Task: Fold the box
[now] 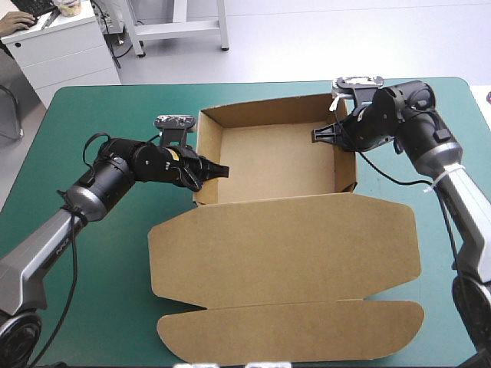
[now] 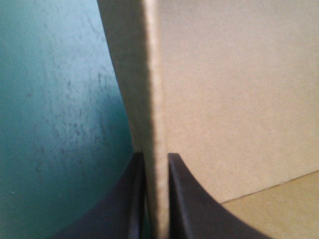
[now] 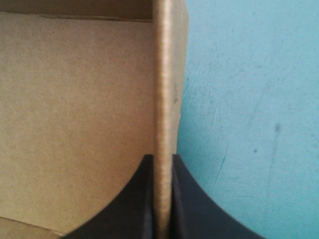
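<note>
The brown box (image 1: 284, 161) stands as an open tray in the middle of the table, its walls raised and its lid (image 1: 291, 253) lying flat toward the near edge. My left gripper (image 1: 209, 170) is shut on the tray's left wall, one black finger inside and one outside. In the left wrist view the wall's edge (image 2: 154, 124) runs up between the fingers (image 2: 182, 199) of the left gripper (image 2: 157, 199). My right gripper (image 1: 331, 134) is shut on the right wall. Its view shows that wall's edge (image 3: 163, 89) pinched at the right gripper (image 3: 162, 199), tray floor (image 3: 75, 124) on one side.
Teal-green cover (image 1: 100, 291) lies bare to the left and right of the box. The lid's outer flap (image 1: 291, 333) reaches almost to the near table edge. Beyond the far left corner stands a white cabinet (image 1: 61, 46).
</note>
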